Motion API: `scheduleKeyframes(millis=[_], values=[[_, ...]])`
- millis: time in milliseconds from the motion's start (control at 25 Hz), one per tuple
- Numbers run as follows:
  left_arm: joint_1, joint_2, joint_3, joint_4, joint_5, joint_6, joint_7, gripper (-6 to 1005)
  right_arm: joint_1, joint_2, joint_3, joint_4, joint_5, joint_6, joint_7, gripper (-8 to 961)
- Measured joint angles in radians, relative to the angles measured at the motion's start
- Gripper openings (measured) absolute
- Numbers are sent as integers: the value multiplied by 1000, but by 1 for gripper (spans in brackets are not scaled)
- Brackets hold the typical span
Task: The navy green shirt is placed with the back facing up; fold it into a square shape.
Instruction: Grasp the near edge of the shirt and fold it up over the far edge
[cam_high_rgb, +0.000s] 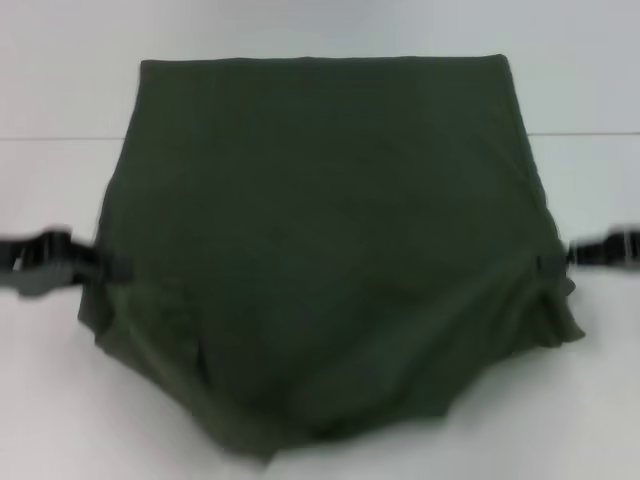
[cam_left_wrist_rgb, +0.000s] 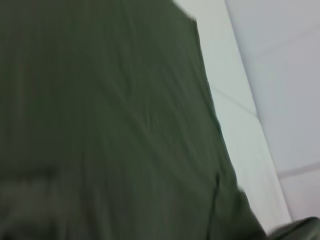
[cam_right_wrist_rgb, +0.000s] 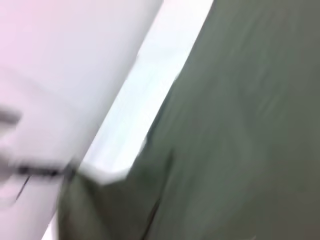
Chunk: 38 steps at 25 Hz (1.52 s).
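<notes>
Mid-fold: navy green shirt (cam_high_rgb: 320, 250) fills the table (cam_high_rgb: 60, 400) centre. We see left gripper (cam_high_rgb: 112, 270) clamped on its 9 o'clock edge, right gripper (cam_high_rgb: 552, 265) on 3 o'clock. Next, we'd carry both edges evenly across.

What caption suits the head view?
Left claw and right claw hold opposite edges of the navy green shirt.

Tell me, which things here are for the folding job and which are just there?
For the job:
- the navy green shirt, spread out, plain side showing
- the left gripper at the shirt's left edge
- the right gripper at the shirt's right edge

Just there:
- the white table under the shirt
- nothing else shows
</notes>
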Motion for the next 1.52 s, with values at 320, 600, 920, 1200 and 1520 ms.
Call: scheduleKeyframes(millis=[320,600,920,1200,1520], values=[[-99,4,254,-85,19,-463,-173,6,33,43,-7,69,73,520,31,25],[-119,-50,477,-116,92,-768,-285,6,96,92,-181,177,57,870,2,25],[-124,-47,422,-81,27,-861,-282,5,117,105,-193,118,76,942,10,25],[-166,-56,449,-163,30,-1013,-284,5,162,97,-221,128,77,1067,-1,23],[-178,-80,490,-189,50,-1117,-281,6,192,112,-320,169,60,1221,3,22]])
